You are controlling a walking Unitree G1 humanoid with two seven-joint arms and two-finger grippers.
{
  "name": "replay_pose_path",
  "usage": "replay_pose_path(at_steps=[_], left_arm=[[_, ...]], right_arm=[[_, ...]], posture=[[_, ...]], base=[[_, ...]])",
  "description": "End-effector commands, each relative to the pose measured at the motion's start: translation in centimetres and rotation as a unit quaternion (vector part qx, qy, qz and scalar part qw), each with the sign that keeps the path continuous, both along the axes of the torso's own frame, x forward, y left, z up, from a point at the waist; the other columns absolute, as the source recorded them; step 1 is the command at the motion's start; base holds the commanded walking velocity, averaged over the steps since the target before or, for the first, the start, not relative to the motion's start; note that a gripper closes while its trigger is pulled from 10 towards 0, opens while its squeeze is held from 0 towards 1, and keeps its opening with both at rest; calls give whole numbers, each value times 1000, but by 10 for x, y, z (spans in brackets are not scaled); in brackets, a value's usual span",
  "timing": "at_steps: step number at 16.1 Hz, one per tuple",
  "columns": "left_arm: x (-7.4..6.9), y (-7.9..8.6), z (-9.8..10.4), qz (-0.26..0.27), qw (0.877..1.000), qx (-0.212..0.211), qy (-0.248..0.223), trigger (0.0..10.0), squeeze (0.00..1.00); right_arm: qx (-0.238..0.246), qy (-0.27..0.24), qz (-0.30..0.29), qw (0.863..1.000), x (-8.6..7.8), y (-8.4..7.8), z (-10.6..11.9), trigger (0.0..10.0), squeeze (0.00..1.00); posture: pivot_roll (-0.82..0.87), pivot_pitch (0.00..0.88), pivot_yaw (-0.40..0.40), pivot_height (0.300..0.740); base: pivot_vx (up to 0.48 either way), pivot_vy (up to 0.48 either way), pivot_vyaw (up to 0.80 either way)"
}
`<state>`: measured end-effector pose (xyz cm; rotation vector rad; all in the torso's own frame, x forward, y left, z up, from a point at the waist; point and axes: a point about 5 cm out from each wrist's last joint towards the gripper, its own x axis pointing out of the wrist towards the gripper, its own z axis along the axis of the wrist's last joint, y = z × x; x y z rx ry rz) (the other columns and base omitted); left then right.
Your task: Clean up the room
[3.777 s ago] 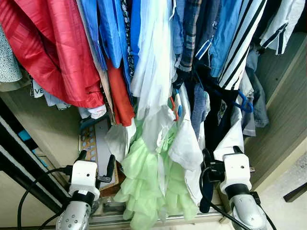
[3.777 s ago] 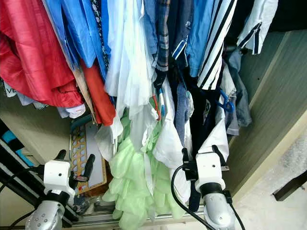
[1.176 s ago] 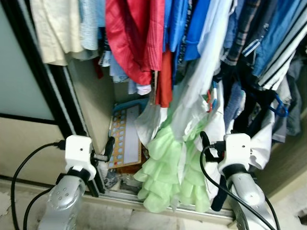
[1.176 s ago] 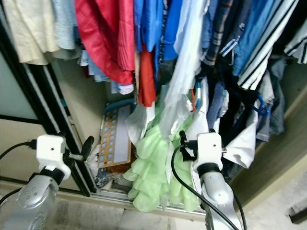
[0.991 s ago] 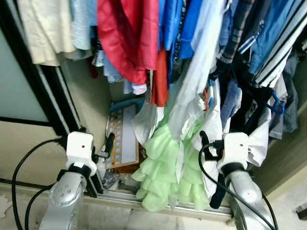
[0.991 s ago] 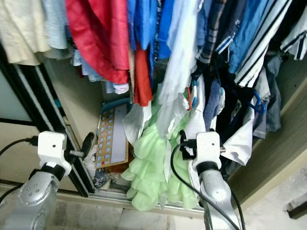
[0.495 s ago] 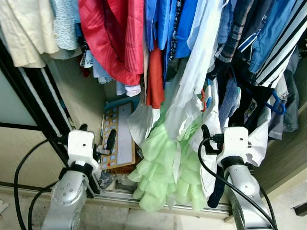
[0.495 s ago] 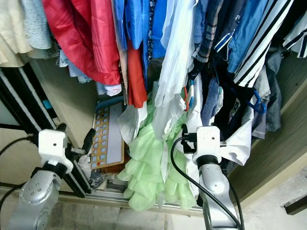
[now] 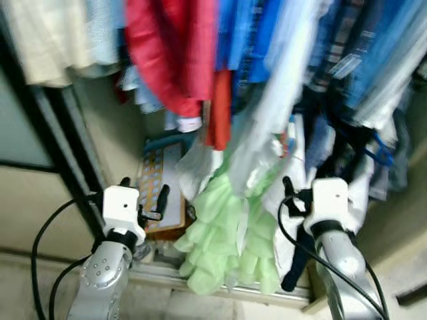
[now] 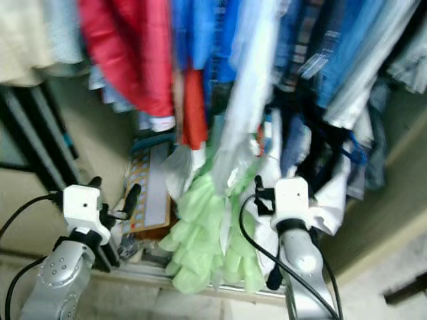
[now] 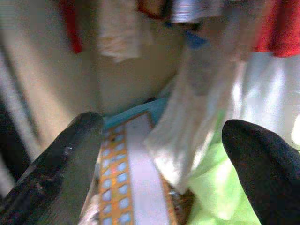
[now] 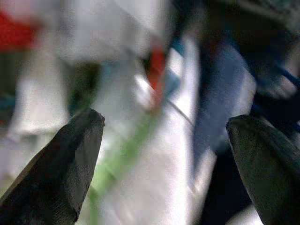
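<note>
An open wardrobe holds a packed rail of hanging clothes: a red garment (image 9: 173,60), blue shirts (image 9: 237,33), a long white garment (image 9: 273,120) and a pale green ruffled dress (image 9: 227,233) reaching the wardrobe floor. My left gripper (image 9: 142,190) is open and empty, held low in front of a colourful grid-patterned board (image 11: 126,187) that leans inside the wardrobe. My right gripper (image 9: 310,183) is open and empty, close to the white and dark hanging clothes (image 12: 220,93). The head views are blurred.
A black sliding-door frame (image 9: 63,140) stands left of my left arm, with a pale door panel (image 9: 27,193) beyond it. The metal door track (image 9: 200,283) runs along the bottom. The wardrobe's side wall (image 9: 407,220) rises at the right.
The whole picture has shifted and blurred, so the camera has moved. Both arms stay held out before the wardrobe with their fingers apart.
</note>
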<state>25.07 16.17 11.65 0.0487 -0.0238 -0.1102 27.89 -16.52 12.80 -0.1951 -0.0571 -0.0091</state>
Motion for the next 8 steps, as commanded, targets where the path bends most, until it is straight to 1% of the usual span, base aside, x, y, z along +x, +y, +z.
replay_pose_path(at_steps=[1,4,6,8], left_arm=[[0,0,1,3,1000,0,-1,10000,0],[-3,-3,-2,0,1000,17,-1,10000,0],[-1,-5,0,-2,1000,26,-7,10000,0],[2,-3,3,4,999,32,-15,10000,0]], right_arm=[[-2,4,4,1000,4,0,1,10000,0],[1,0,-2,1000,5,-1,5,10000,0],[5,4,-7,1000,1,-2,1,10000,0],[9,7,-8,1000,-3,0,-1,10000,0]], posture=[[0,1,-74,740],[-10,20,-63,740],[-13,19,-48,740],[-8,16,-38,740]], base=[[0,0,800],[0,0,800],[0,0,800],[0,0,800]])
